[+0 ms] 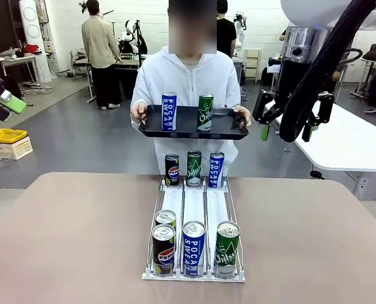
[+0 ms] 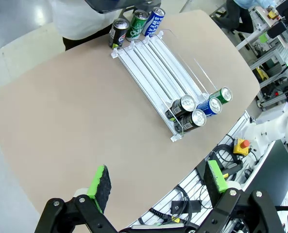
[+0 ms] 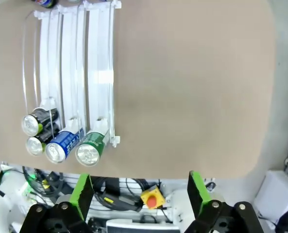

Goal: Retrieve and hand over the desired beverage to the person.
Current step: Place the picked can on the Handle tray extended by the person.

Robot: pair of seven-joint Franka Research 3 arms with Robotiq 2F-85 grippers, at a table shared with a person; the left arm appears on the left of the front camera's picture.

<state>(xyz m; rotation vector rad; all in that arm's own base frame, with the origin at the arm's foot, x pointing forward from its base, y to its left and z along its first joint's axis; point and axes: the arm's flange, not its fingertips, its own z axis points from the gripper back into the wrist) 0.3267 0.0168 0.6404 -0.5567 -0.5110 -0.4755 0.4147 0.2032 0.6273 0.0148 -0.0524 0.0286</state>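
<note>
Ahead, person [image 1: 188, 79] holding tray [image 1: 192, 130] with two cans, rack [image 1: 194, 218] of cans between, both grippers' jaws apart

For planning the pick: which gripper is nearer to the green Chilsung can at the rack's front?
Right. The right gripper hangs above the table's far right; the left gripper is off the table's left edge, farther from the green Chilsung can.

- Robotics lab, open-plan
- Grey floor [image 1: 80, 136], white work tables [image 1: 349, 142], other workstations behind
- Emergency-stop button [image 3: 152, 198] and loose cables at table edge
- Yellow crate [image 1: 5, 135]
</note>
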